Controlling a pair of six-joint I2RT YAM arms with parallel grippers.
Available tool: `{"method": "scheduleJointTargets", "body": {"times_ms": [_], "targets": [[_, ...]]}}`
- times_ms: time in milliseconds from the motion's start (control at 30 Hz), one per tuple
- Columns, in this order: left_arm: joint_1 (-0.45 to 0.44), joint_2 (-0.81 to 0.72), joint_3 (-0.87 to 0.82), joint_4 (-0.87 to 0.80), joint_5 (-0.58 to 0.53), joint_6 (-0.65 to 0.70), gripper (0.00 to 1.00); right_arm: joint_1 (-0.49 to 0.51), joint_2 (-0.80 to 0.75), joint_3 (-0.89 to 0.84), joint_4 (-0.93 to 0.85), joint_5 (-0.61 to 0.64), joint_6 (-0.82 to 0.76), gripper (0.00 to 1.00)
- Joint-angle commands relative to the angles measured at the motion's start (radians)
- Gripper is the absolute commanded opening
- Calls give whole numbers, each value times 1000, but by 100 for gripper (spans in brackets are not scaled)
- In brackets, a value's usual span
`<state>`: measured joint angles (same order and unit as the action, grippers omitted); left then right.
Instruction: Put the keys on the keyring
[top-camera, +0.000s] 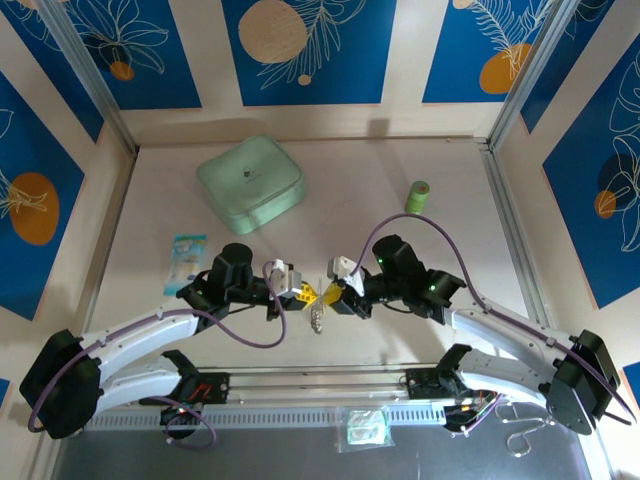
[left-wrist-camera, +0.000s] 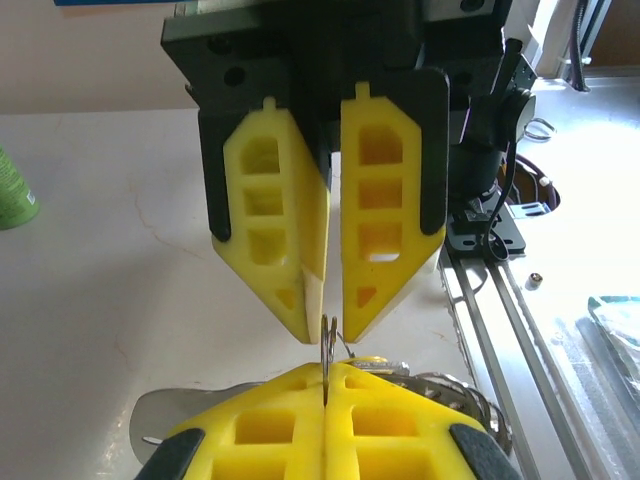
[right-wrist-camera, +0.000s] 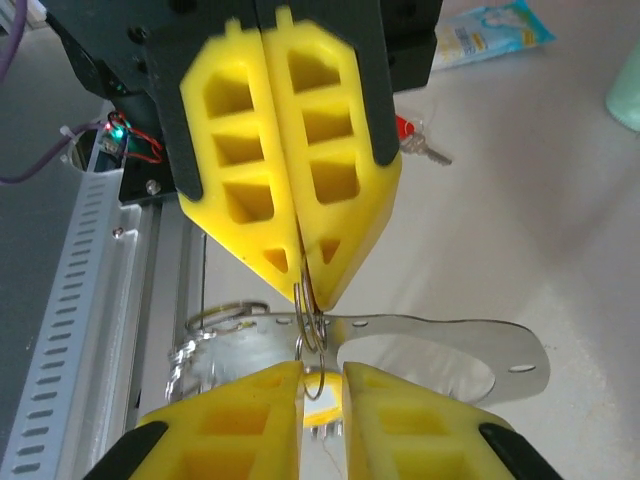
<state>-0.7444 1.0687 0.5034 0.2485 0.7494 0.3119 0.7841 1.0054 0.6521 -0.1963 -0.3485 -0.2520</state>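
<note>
Both grippers meet tip to tip over the table: the left gripper (top-camera: 300, 295) pinches the keyring and the right gripper (top-camera: 335, 293) is still partly open around it. It looks like the ring-opening step; the red key (right-wrist-camera: 418, 143) lies beyond the left gripper and must be fetched next.

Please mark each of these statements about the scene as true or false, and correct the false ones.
1. The two grippers meet tip to tip at the keyring. True.
2. The left gripper is wide open. False: its fingers are closed on the ring's wire.
3. The red-headed key lies on the table, apart from the keyring. True.
4. The green roll lies between the grippers. False: it stands far back on the right side of the table.
5. The pale green box is held by the right gripper. False: it sits on the table at the far side, and this gripper is at the keyring.
</note>
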Motion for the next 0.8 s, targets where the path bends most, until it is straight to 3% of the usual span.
{"method": "scheduleJointTargets", "body": {"times_ms": [0, 200, 467, 600, 767], "targets": [[-10, -18, -5, 46, 41, -7, 0, 6, -14, -12, 53, -29, 22, 18], [-9, -18, -6, 44, 42, -7, 0, 15, 20, -9, 100, -33, 33, 18], [-10, -17, -2, 28, 9, -4, 0, 16, 32, 13, 60, -38, 13, 0], [-9, -24, 33, -86, -36, 66, 16, 23, 40, 77, -84, 3, -62, 0], [-12, -15, 131, -301, -76, 136, 17, 33, 67, 172, -247, 43, -151, 0]]}}
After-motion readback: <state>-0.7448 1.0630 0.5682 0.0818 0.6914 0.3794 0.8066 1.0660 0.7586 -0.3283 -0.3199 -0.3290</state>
